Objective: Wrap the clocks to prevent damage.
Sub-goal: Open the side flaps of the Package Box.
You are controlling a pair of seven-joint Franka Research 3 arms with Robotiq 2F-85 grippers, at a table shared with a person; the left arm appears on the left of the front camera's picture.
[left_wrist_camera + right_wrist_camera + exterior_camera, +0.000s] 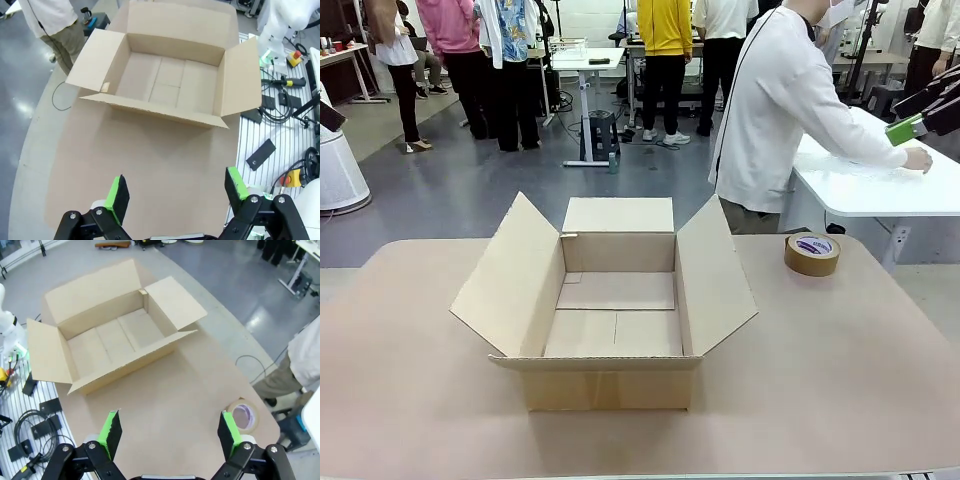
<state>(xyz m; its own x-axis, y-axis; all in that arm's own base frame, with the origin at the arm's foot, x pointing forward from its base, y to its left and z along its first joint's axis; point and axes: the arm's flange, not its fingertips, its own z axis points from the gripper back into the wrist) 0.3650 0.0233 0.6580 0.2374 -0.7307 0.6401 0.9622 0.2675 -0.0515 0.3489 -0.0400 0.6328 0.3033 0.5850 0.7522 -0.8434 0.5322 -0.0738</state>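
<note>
Hovering right gripper [169, 415], jaws wide, above table [190, 370]; tape roll [244, 416] near.

box [608, 388]: on the counter [840, 380], at its middle, flaps spread left, right and behind
tape roll [812, 253]: flat on the counter, right of the box and farther back, well apart from it
person [775, 110]: behind the counter, right of the box

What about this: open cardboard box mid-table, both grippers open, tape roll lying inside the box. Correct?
No. The tape roll lies on the table to the right of the cardboard box, not inside it, as the front view shows. The rest holds.
</note>
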